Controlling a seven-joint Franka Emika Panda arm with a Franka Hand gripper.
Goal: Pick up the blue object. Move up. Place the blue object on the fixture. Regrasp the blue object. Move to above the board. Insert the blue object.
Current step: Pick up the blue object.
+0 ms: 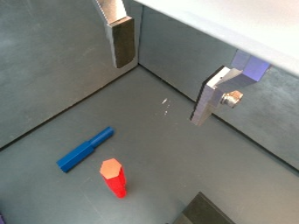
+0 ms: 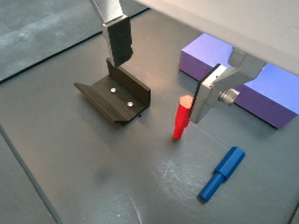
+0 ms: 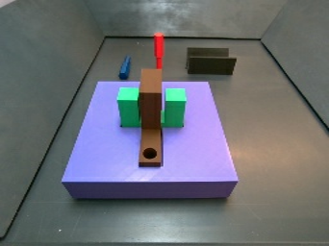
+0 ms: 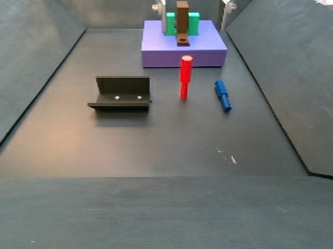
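Two-finger silver gripper [image 2: 163, 70] high over the floor, spread wide, holding nothing; slim blue cylindrical peg [image 2: 221, 173] flat near the side wall.

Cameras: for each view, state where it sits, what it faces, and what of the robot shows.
Wrist view: above the floor, looking down at the blue peg and red peg; fingers show, gripper open.
Wrist view: looks down at the fixture, board, both pegs; fingers show.
Side view: at the board's near end, facing the fixture; no robot.
Side view: opposite end, fixture near, board far; fingers show.
All four share both pegs.
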